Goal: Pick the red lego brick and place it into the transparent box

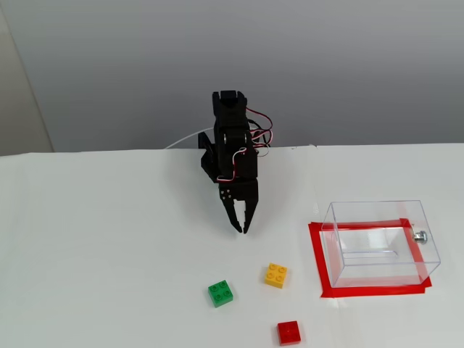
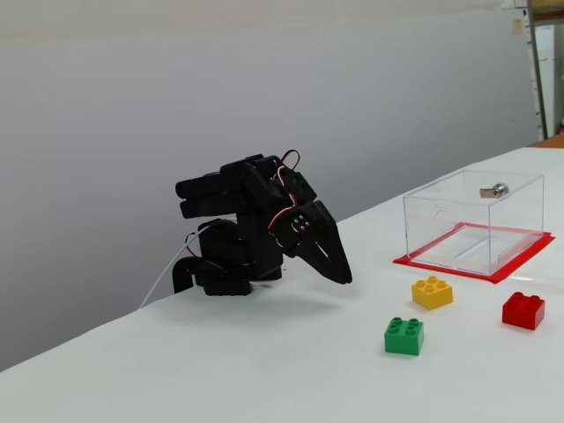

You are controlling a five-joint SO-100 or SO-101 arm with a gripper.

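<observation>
Lying studs-up, the small bright-red lego brick (image 1: 288, 332) sits far from the slightly parted, empty tool (image 1: 241, 230).

From this side camera I see my arm (image 2: 233, 233) folded low on the white table (image 2: 264, 379), with the gripper (image 2: 345, 277) pointing down and to the right, its tips above the surface. I cannot tell if its jaws are parted. The yellow brick lies nearest to it, then the green brick, and the red lego brick (image 2: 523, 310) is farthest right. The transparent box (image 2: 472, 220) stands behind them on a red tape outline (image 2: 480, 263), a silver knob (image 2: 495, 190) on its far wall.
</observation>
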